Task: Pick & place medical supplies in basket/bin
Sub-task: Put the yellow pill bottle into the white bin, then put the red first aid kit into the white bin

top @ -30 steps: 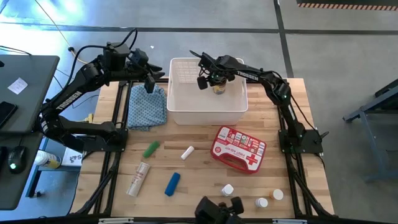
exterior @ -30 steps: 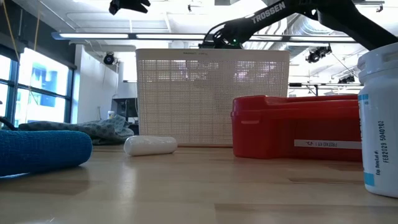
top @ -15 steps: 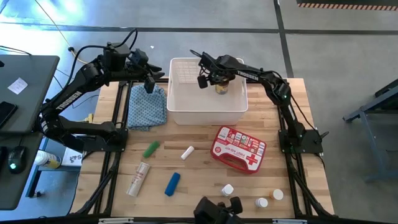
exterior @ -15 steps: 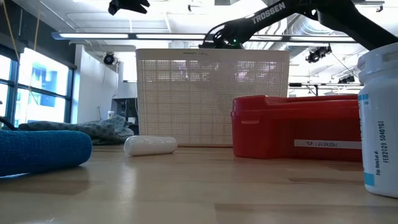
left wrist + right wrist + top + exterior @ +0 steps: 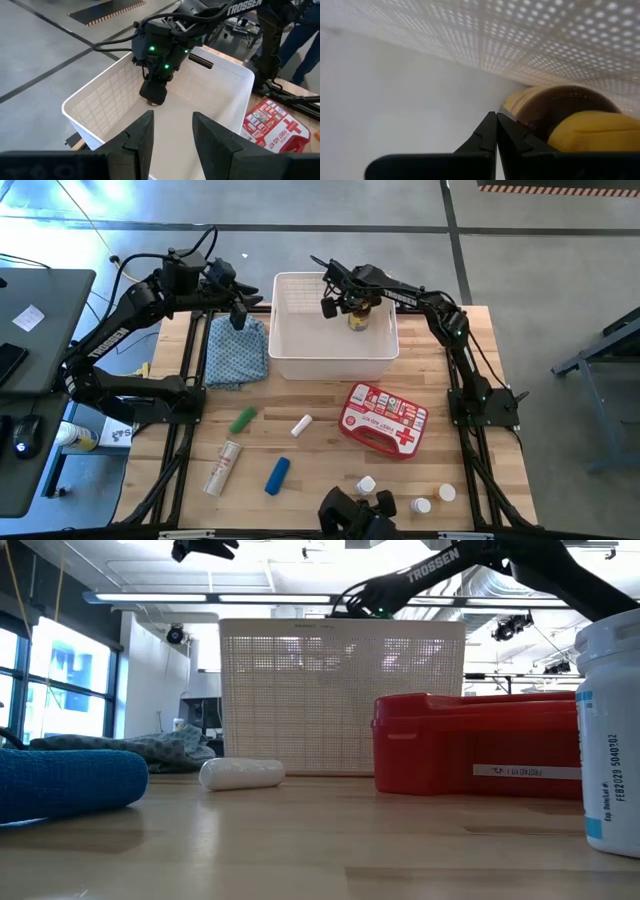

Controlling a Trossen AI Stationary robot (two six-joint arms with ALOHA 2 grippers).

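The white basket (image 5: 330,366) stands at the table's far middle. Inside it, by the far wall toward the right, stands the amber yellow-capped bottle (image 5: 357,321), also seen close up (image 5: 570,120). My right gripper (image 5: 496,131) is shut and reaches down into the basket right beside the bottle (image 5: 345,308). My left gripper (image 5: 172,132) is open, held high over the blue patterned cloth (image 5: 236,350) left of the basket, with nothing between its fingers. The red first-aid case (image 5: 383,420) lies flat on the table nearer than the basket. My right gripper's shut fingers (image 5: 487,135) point steeply down into the basket, close against the side of the amber bottle (image 5: 535,117). Whether they touch it, I cannot tell. The bottle stands on the basket floor.
On the near half of the table lie a green tube (image 5: 243,420), a small white tube (image 5: 301,425), a blue roll (image 5: 277,475), a long white tube (image 5: 222,467) and white pill bottles (image 5: 366,484) (image 5: 446,493). One pill bottle (image 5: 610,740) stands close to the low camera.
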